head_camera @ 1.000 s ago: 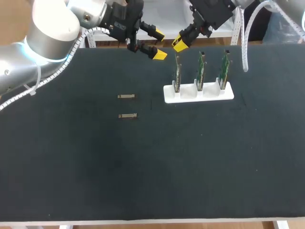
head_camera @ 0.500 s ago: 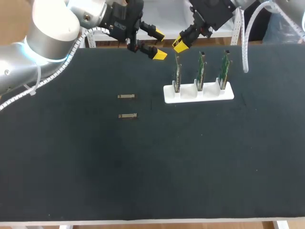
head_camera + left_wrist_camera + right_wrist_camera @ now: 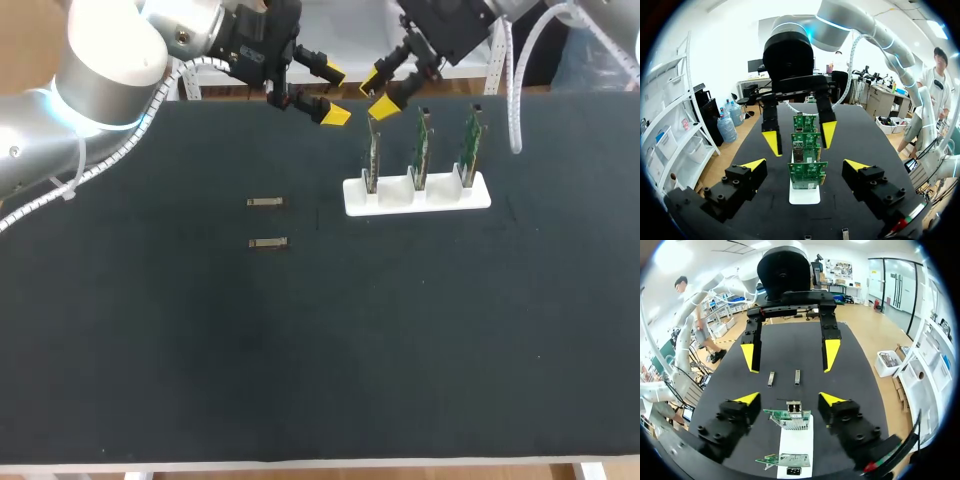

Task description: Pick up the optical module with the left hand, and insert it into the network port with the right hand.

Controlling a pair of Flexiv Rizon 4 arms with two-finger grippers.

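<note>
Two small grey optical modules [image 3: 265, 202] [image 3: 268, 242] lie flat on the black table, left of a white holder [image 3: 480, 195]. Three green boards [image 3: 421, 150] stand upright in that holder. My right gripper [image 3: 379, 93] hovers open just above the leftmost board [image 3: 372, 155], whose metal port [image 3: 793, 406] sits between the spread fingers [image 3: 747, 399] without touching them. My left gripper [image 3: 334, 94] is open and empty, a little left of the right one and facing it. In the right wrist view both modules [image 3: 771, 379] [image 3: 797, 377] lie beyond the board.
The holder [image 3: 805, 195] with its row of boards [image 3: 807, 172] stands just right of the table's centre. The two arms' grippers are close together over the back edge. The black mat spreads wide in front of the modules and the holder.
My right gripper's fingers have spread apart above the leftmost board; one second ago they were close together. The left arm and the two modules have not moved.
</note>
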